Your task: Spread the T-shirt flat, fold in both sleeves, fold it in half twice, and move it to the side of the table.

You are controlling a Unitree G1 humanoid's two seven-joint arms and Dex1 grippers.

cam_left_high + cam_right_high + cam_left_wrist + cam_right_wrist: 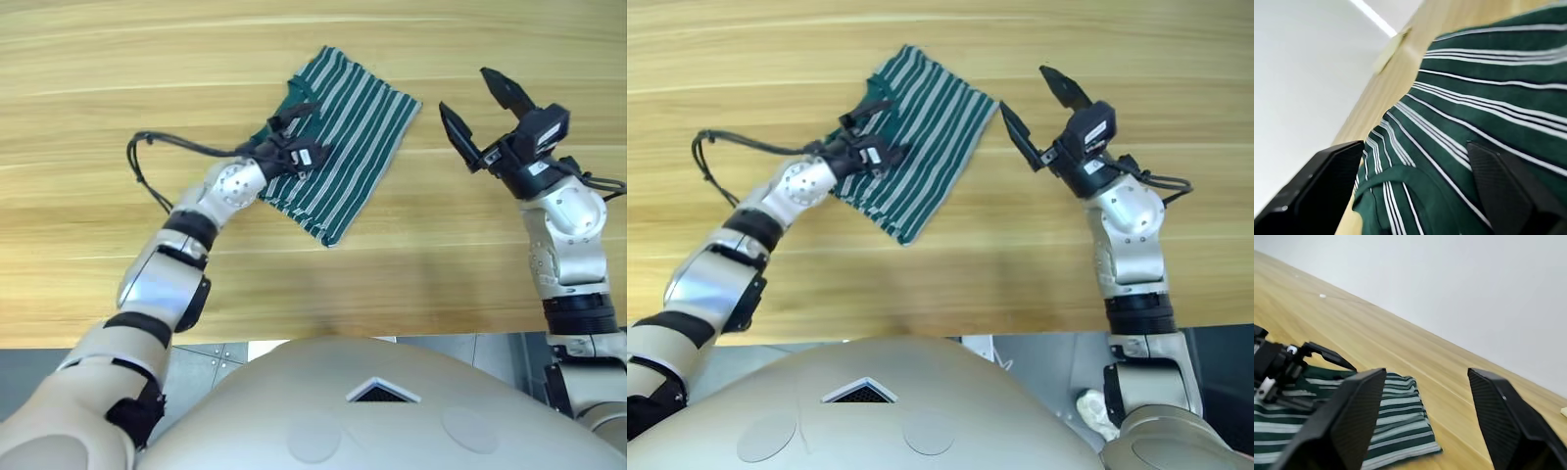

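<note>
Right gripper (465,90) gapes empty beside folded T-shirt (362,147); left gripper (294,127) spread wide, seemingly pressing it onto table (98,59).

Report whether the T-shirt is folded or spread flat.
Folded: the T-shirt lies as a compact rectangle with no sleeves sticking out.

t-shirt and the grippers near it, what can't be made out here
- T-shirt left edge, eye views: covered by the left gripper and its wrist.
- Whether its fingers touch the cloth: left wrist view too close to tell.
- Fold layers and sleeves: tucked inside, uncountable.
- T-shirt's near part, right wrist view: behind a right gripper finger.
</note>
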